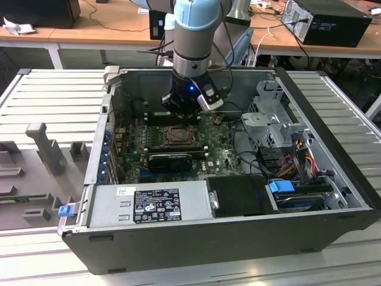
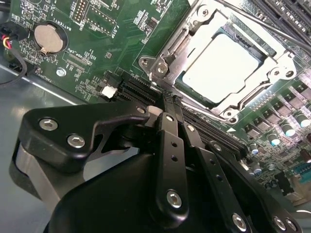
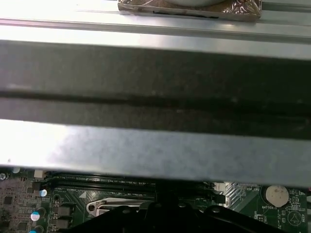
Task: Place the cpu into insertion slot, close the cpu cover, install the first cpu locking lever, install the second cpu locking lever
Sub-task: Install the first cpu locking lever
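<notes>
In the second wrist view the cpu (image 2: 221, 65) lies flat in the insertion slot (image 2: 193, 91), pale silver face up. The cpu cover (image 2: 279, 60), a metal frame plate, lies down around it, with the face showing through its window. A thin lever rod (image 2: 262, 24) runs past the socket's far side. My gripper (image 2: 170, 99) is shut, fingertips together right at the socket's near corner, nothing visible between them. In the exterior view the gripper (image 1: 181, 110) hangs just behind the insertion slot (image 1: 177, 136) inside the case. The first wrist view shows the gripper (image 3: 160, 216) against the board.
A black ribbed heatsink (image 1: 171, 161) sits in front of the socket. The power supply (image 1: 152, 204) and drive cage (image 1: 271, 122) flank the board inside the open case (image 1: 333, 128). A coin battery (image 2: 47, 38) and memory slots (image 2: 214, 131) lie near the gripper.
</notes>
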### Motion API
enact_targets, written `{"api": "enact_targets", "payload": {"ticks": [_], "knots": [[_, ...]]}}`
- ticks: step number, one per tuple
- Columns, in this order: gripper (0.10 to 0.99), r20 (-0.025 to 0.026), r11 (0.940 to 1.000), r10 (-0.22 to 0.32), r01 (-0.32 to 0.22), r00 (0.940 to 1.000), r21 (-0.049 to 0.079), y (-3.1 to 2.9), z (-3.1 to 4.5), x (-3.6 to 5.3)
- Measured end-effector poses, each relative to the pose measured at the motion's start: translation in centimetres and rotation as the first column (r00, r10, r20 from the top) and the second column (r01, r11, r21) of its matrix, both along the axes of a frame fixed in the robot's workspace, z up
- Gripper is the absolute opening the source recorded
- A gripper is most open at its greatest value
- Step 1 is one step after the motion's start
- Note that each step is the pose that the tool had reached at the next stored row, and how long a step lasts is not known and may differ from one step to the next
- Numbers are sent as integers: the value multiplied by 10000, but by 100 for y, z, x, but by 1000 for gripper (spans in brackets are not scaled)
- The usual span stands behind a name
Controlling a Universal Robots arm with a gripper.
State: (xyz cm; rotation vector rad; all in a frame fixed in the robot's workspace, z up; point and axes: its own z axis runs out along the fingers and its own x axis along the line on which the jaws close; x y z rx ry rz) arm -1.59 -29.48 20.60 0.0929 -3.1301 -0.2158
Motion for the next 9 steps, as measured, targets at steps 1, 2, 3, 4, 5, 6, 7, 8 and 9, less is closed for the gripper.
{"api": "enact_targets", "payload": {"ticks": [1,2,3,4,5,6,7,8,9], "knots": [[106,-1,10000,1,-1,10000,-25,0,-3,1],[106,-1,10000,3,-3,10000,-52,0,-5,3],[106,0,10000,3,-3,10000,-77,0,-8,3],[106,0,9999,2,-2,10000,-104,0,-10,4],[106,0,9999,1,-1,10000,-130,0,-13,4],[106,1,9999,1,-1,10000,-152,0,-16,5],[106,2,9998,1,-1,10000,-176,0,-20,6],[106,0,9998,1,-1,10000,-202,0,-22,6],[106,-1,9997,1,-1,10000,-237,-1,-27,7]]}}
